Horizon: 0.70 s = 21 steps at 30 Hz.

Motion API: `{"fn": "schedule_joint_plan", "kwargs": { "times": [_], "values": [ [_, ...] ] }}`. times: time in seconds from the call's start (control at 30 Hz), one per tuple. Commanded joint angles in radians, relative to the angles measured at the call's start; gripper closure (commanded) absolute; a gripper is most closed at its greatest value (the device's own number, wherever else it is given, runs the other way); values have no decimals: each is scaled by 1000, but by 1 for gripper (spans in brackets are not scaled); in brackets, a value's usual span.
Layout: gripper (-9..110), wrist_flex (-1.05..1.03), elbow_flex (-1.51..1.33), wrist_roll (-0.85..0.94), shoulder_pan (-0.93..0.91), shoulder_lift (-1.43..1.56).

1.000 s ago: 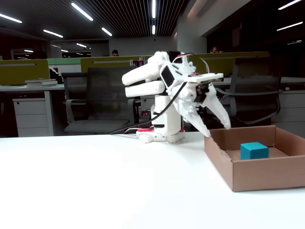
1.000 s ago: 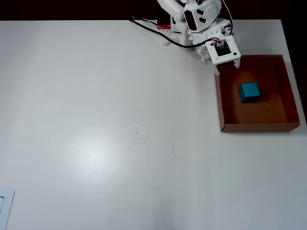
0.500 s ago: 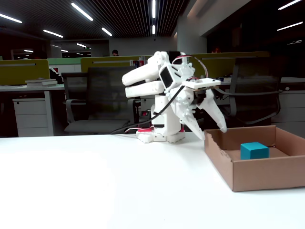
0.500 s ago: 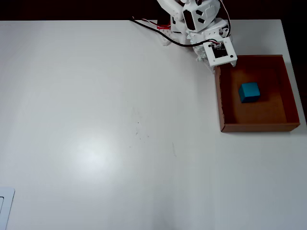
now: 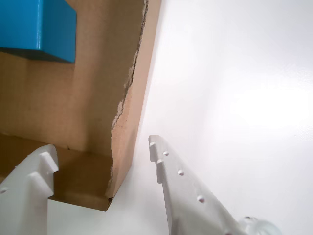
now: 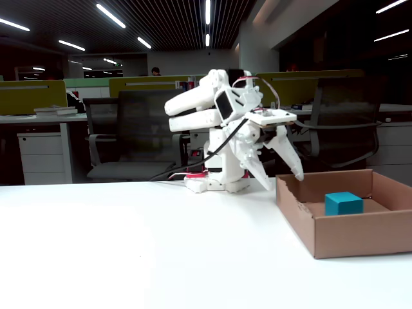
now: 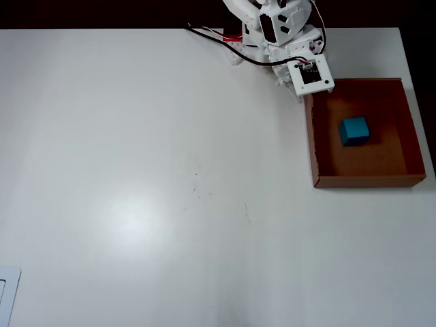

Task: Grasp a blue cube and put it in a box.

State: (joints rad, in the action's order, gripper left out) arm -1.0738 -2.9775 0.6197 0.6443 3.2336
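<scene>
A: Start close in. In the wrist view your white two-finger gripper [image 5: 102,149] is spread wide and empty, one finger over the inside of the shallow brown cardboard box [image 5: 54,112], the other out over the white table [image 5: 234,78]. The ragged torn wall of the box runs right up between them.

B: So you're straddling that wall. That's your first hazard: drop the wrist now and a fingertip lands on the cardboard edge, or hooks the torn flap and drags the box.

A: Agreed. A light tray like that would likely slide rather than resist. In the fixed view the gripper [image 6: 283,180] hangs just above the box's corner nearest the arm, fingers pointing down, very near the rim.

B: And the small teal-blue cube [image 7: 353,131]?

A: Inside the box, sitting flat on the floor near the middle, well clear of every wall. The fixed view shows the same, cube [image 6: 343,203] resting low behind the front wall. Judged by that, the job looks done.

B: Then your risk is all in the exit. Swing sideways toward the cube and an open finger could knock it or tip the tray.

A: Go up and away from the box, I'd say. Farther back, the black cable [image 7: 228,42] trails beside the white arm base [image 7: 248,30] beyond the box; a fast fold-back could snag it.

B: Past that, only office chairs and desks [image 6: 45,119], no concern to you.
</scene>
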Motion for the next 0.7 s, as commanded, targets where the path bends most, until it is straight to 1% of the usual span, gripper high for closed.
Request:
{"fn": "schedule_joint_plan", "kwargs": {
  "times": [0.0,0.67],
  "values": [
    [77,-3,6,-2,3,6],
    [77,-23,6,5,25,6]
  ]
}}
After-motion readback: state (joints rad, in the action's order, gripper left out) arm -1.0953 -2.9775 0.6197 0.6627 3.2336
